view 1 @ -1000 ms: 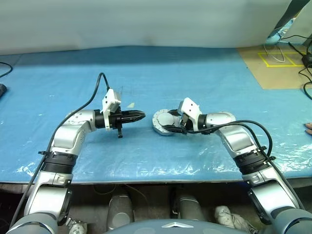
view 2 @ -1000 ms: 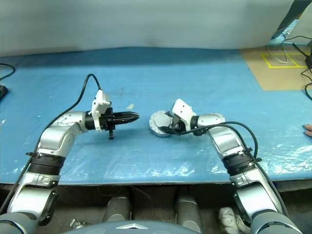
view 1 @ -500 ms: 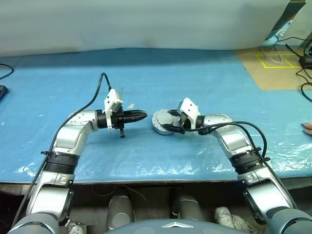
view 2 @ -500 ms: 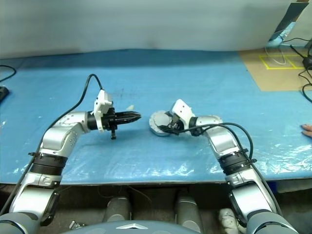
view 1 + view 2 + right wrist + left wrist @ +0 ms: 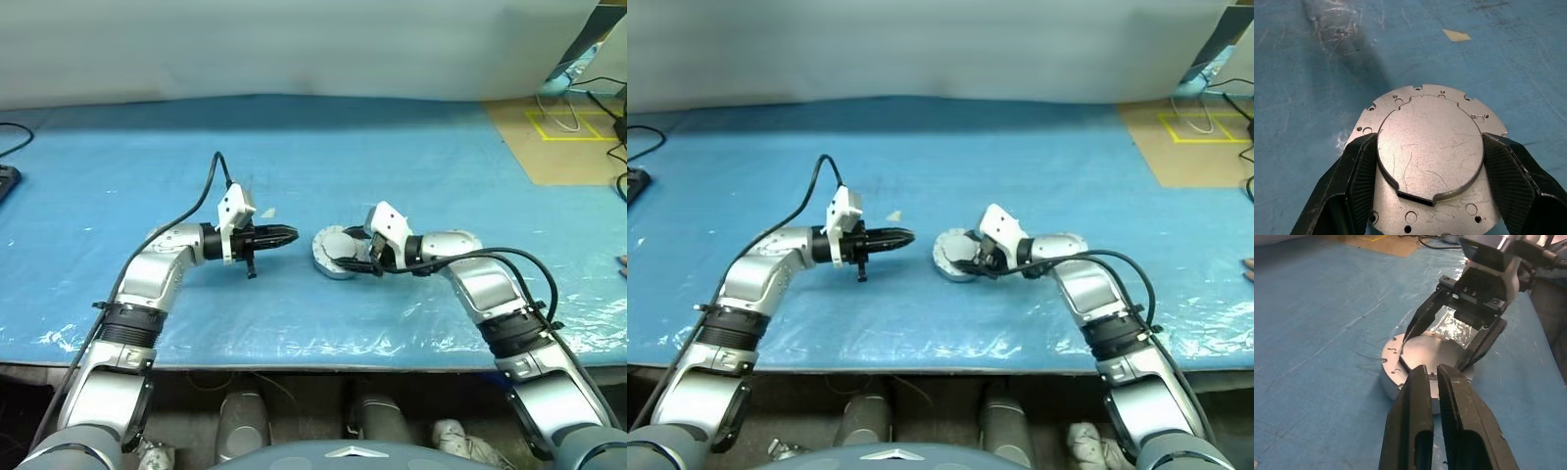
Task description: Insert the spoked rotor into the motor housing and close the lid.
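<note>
The motor housing (image 5: 1387,382), a short round silver can, stands on the blue sheet in the middle of the table. The lid (image 5: 1430,142) lies on top of it, smooth grey face up. My right gripper (image 5: 340,255) reaches in from the right, and its two black fingers (image 5: 1359,166) press against opposite sides of the lid's raised round plate. My left gripper (image 5: 292,234) is shut and empty. It points right at the housing from a short way off, with its tips (image 5: 1430,368) just short of the can's wall. The spoked rotor is out of view.
A brown board with yellow tape (image 5: 563,137) and cables lies at the back right. A small paper scrap (image 5: 266,210) sits behind the left gripper. A person's fingertips (image 5: 622,259) show at the right edge. The table's front edge runs below both arms.
The whole picture has shifted a little. Both grippers keep their places relative to the housing and lid.
</note>
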You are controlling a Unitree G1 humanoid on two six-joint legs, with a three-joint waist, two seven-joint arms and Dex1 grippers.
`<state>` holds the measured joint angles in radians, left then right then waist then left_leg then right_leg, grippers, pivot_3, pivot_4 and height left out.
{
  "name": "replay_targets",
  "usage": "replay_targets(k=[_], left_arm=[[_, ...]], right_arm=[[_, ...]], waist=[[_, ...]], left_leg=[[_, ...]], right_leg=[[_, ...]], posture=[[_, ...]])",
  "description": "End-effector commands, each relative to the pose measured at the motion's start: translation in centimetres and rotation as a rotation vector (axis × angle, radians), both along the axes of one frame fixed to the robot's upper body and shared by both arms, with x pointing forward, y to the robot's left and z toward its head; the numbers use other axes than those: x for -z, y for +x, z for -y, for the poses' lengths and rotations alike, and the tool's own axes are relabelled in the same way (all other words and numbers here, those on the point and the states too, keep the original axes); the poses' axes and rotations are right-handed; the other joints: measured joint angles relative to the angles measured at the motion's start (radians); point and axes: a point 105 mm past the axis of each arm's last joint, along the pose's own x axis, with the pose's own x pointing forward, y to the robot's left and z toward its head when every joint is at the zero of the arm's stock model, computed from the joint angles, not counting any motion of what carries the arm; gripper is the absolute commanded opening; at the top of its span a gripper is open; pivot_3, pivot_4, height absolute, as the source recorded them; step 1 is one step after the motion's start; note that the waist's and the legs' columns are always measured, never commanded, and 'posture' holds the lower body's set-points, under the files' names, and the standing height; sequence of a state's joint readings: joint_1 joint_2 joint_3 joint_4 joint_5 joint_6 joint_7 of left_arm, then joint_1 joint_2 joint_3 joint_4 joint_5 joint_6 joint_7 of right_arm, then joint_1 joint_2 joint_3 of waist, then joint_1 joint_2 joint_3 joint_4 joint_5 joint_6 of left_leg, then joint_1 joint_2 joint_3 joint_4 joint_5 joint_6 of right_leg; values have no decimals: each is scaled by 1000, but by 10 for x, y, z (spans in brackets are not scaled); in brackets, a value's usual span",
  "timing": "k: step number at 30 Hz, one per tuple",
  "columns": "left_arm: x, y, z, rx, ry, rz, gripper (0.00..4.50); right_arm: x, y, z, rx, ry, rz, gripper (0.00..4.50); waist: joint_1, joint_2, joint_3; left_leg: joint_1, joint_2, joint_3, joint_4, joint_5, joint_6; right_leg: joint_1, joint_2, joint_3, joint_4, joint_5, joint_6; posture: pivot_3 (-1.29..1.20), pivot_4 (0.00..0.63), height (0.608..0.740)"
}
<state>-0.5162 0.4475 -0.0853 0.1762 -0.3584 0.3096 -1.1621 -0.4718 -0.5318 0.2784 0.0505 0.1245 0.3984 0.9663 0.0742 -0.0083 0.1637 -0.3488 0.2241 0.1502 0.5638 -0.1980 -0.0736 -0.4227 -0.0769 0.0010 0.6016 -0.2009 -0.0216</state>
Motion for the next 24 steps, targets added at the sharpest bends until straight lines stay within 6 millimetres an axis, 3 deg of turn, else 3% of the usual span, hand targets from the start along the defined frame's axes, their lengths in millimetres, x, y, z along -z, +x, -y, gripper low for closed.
replay_targets(k=[1,5,10,24], left_arm=[[-13,4,7,26,2,71,367],[-9,4,12,46,16,76,367],[14,5,21,80,129,110,367],[37,15,38,79,215,153,367]], right_arm=[[46,-26,1,-33,-103,-181,2967],[44,-24,-1,-26,-93,-180,2967],[44,-15,3,22,-92,-159,2967],[43,-12,7,52,-93,-137,2967]], waist=[[-4,-1,0],[-5,0,-1],[-6,0,-1],[-6,-1,-1]], left_leg=[[0,0,0,-1,0,0],[0,1,0,-6,-1,-1],[0,1,0,-6,-1,-2],[1,1,0,-3,-1,-2]], right_leg=[[0,0,0,0,-1,0],[0,2,-1,2,-5,-2],[0,2,-1,2,-6,-2],[0,1,0,4,-6,-2]], posture=[[0,150,740],[0,150,740],[0,150,740],[0,150,740]])
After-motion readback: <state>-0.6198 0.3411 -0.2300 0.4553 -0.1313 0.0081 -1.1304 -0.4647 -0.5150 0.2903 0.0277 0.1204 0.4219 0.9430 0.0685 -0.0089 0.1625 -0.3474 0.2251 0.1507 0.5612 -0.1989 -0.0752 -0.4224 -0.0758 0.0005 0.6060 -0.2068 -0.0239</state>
